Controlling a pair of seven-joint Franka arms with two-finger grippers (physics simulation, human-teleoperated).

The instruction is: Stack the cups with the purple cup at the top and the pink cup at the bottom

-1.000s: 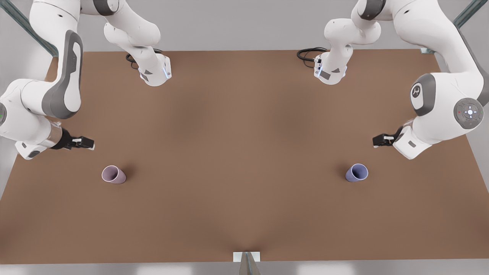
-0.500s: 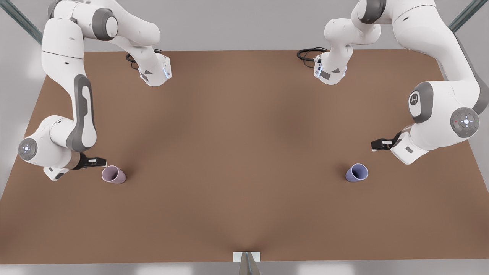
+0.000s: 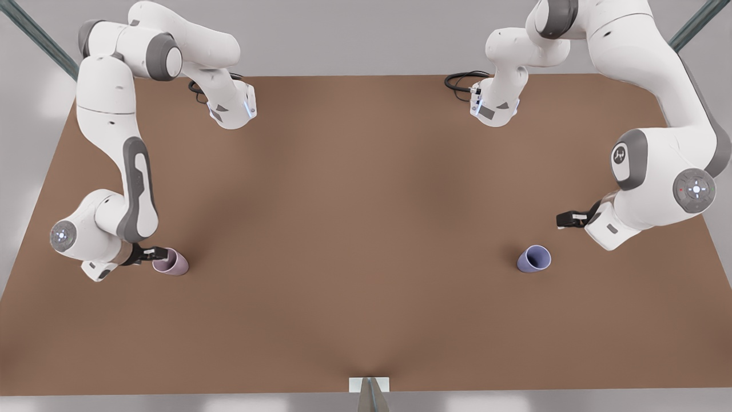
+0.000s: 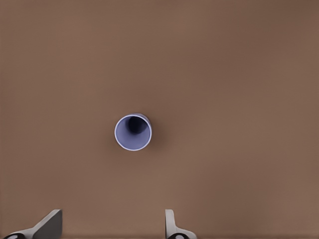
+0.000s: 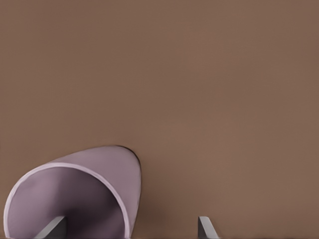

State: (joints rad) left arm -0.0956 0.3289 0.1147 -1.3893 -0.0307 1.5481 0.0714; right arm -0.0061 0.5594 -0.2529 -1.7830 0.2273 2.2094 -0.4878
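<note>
I am seeing no stacking yet: right hand (image 3: 155, 252), released, straddling pink cup's (image 3: 171, 262) rim; left hand (image 3: 563, 219), released, hovering near purple cup (image 3: 534, 258).

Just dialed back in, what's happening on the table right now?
The right end effector is down at the pink cup, fingers open, one finger inside the rim and the other outside, not yet closed on the wall. The left end effector is open and hovers above the purple cup, apart from it. Both cups stand upright on the brown table, far apart; nothing is stacked.
</note>
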